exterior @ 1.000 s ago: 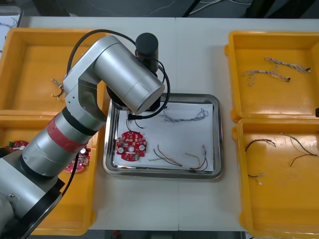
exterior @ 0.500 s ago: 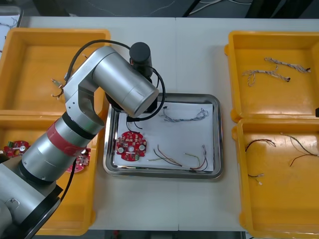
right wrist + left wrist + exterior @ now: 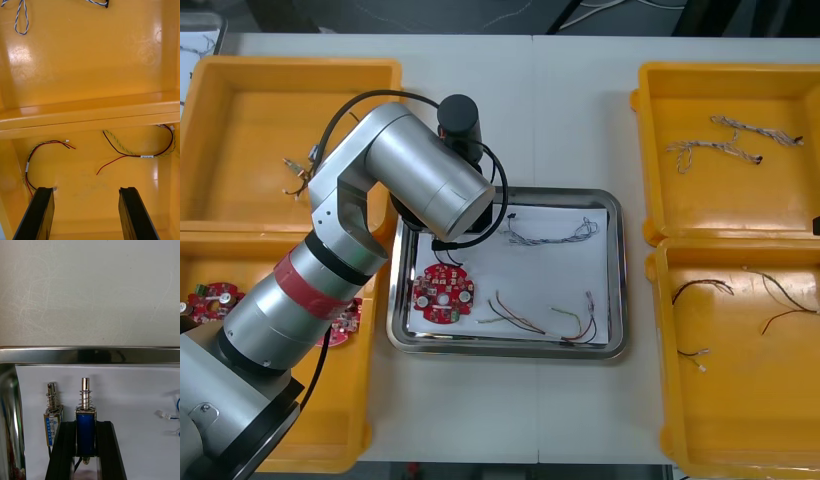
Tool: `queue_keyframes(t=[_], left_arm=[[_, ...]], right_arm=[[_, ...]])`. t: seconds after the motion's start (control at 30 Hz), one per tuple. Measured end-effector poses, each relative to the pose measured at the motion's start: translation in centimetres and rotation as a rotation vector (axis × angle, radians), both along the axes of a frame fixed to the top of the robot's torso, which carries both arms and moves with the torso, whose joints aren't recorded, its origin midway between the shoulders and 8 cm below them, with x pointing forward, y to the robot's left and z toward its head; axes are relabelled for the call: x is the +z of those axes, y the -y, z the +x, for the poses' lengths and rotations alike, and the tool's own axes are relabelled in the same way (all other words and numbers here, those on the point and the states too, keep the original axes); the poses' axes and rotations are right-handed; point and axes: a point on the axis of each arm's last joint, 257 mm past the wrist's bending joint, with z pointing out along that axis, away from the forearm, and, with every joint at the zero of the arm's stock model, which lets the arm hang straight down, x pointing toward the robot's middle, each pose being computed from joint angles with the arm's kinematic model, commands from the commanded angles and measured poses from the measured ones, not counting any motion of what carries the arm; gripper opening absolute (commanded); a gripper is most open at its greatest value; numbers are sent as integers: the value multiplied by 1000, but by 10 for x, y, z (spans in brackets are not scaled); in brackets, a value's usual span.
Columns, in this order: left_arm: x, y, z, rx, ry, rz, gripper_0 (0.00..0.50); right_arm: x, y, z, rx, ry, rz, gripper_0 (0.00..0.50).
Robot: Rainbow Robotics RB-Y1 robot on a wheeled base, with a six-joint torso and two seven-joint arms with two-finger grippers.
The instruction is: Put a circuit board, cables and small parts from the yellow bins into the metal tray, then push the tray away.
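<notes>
— Left edge of the table, entries?
— Far left bin [image 3: 240, 110]: small wired parts [image 3: 296, 176]. Near left bin [image 3: 335, 400]: loose circuit boards [image 3: 210, 300].

— Left arm?
— Left arm [image 3: 415, 175] is bent over the far left corner of the tray [image 3: 616, 280], wrist turned down. Left gripper [image 3: 86, 427]: fingers clamped on a blue-bodied metal part [image 3: 86, 416], whose spring and pin stick out past the fingertips towards the tray's rim. Whether it touches the white liner cannot be told.

— Any writing?
— A second metal part [image 3: 52, 420] lies on the liner just beside one finger, between it and the tray's wall. It has a blue label; the print is unreadable.

— Rest of the tray?
— It sits mid-table. One circuit board [image 3: 443, 293] near its near left corner, a blue and white cable [image 3: 552, 233] along its far edge, red and yellow cables [image 3: 575, 322] along its near edge.

— Right edge?
— Far right bin [image 3: 700, 100]: twisted cables [image 3: 725, 140]. Near right bin [image 3: 86, 168]: right gripper [image 3: 86, 190] hovers above, fingers wide apart, gripping nothing. A tagged cable [image 3: 138, 152] lies beyond the fingertips; its small white tag is unreadable.
</notes>
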Motion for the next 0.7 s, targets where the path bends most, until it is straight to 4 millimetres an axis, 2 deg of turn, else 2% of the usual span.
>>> queue_keyframes(t=[0.7], left_arm=[[-13,0,-3,-3,-6,-17,0]], right_arm=[[0,0,0,0,0,0,500]])
